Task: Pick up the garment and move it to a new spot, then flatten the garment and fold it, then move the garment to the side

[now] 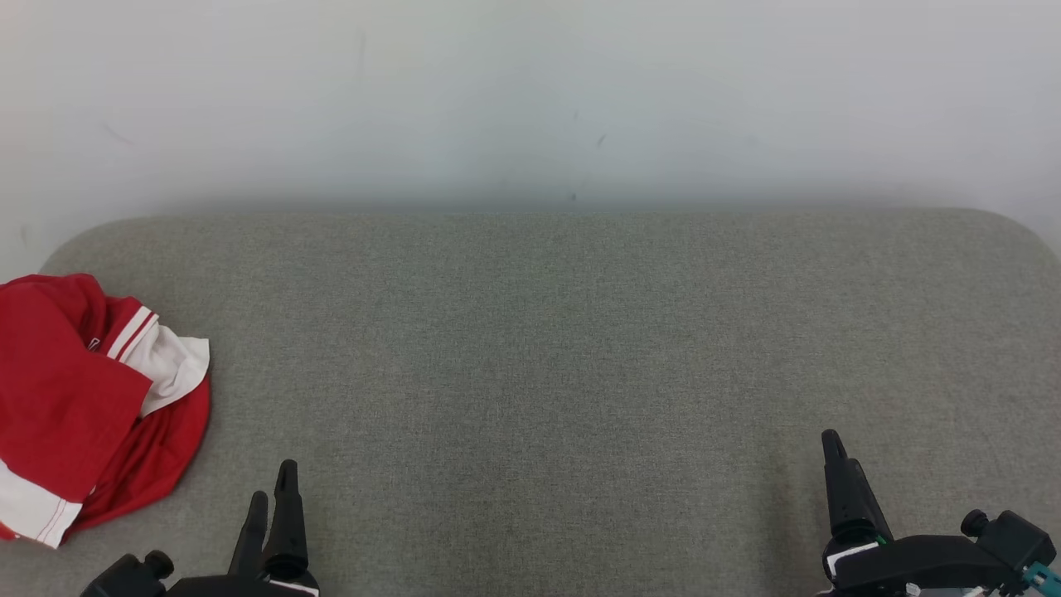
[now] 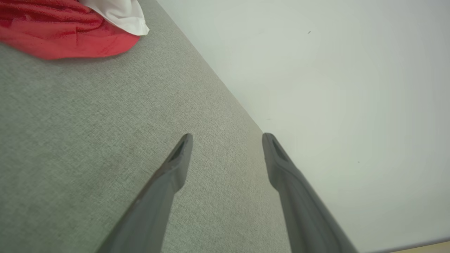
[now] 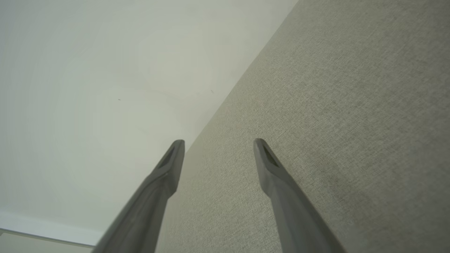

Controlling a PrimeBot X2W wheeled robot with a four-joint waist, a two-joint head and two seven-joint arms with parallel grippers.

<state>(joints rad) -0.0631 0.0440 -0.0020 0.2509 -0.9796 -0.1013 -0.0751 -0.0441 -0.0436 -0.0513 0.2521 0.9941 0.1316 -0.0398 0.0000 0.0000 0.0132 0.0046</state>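
A red garment with white trim lies crumpled at the far left edge of the grey fabric surface. Its red and white edge shows at the top left of the left wrist view. My left gripper rests at the lower left, open, a short way right of the garment and apart from it. Its fingers hold nothing between them. My right gripper sits at the lower right, far from the garment; in the right wrist view it is open and empty.
A pale wall rises behind the grey surface, whose far corners are rounded. Wide bare fabric lies between the two grippers and out to the right.
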